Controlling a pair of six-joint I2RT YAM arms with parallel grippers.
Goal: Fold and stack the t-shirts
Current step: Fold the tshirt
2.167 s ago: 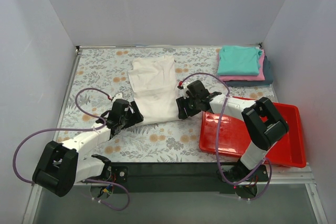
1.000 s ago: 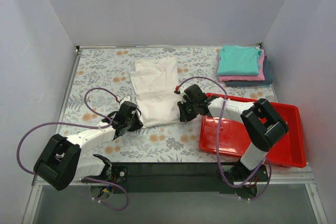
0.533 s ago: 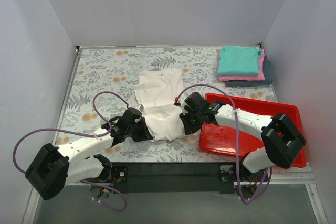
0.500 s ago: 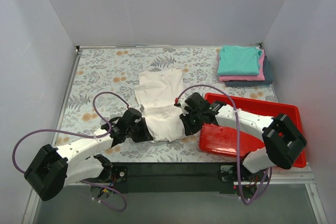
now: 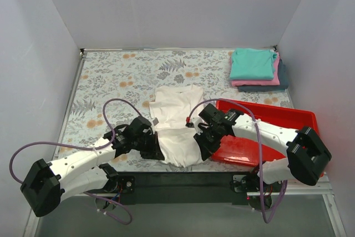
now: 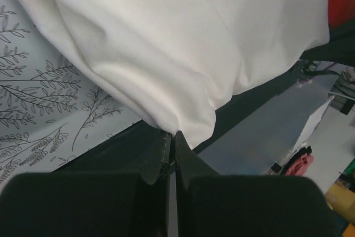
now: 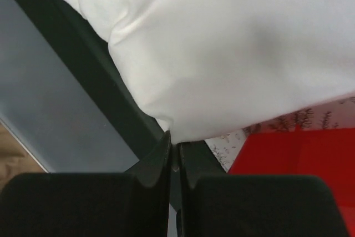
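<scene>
A white t-shirt (image 5: 176,120) lies stretched from the table's middle toward its near edge, its near end held up just short of the dark front rail. My left gripper (image 5: 157,152) is shut on the shirt's near left corner (image 6: 183,120). My right gripper (image 5: 203,147) is shut on the near right corner (image 7: 183,120). In both wrist views the white cloth fills the top and the jaws pinch its hem. A stack of folded t-shirts (image 5: 256,69) sits at the far right, teal on top, pink under it, dark blue-grey at the bottom.
A red plastic tray (image 5: 280,140) lies at the near right, beside the right arm. The table (image 5: 111,81) has a floral cover and white walls on three sides. The dark front rail (image 5: 183,178) runs along the near edge.
Both grippers have pulled the white shirt toward the near edge, dragging it down the table. Its near end now is just short of the front rail.
</scene>
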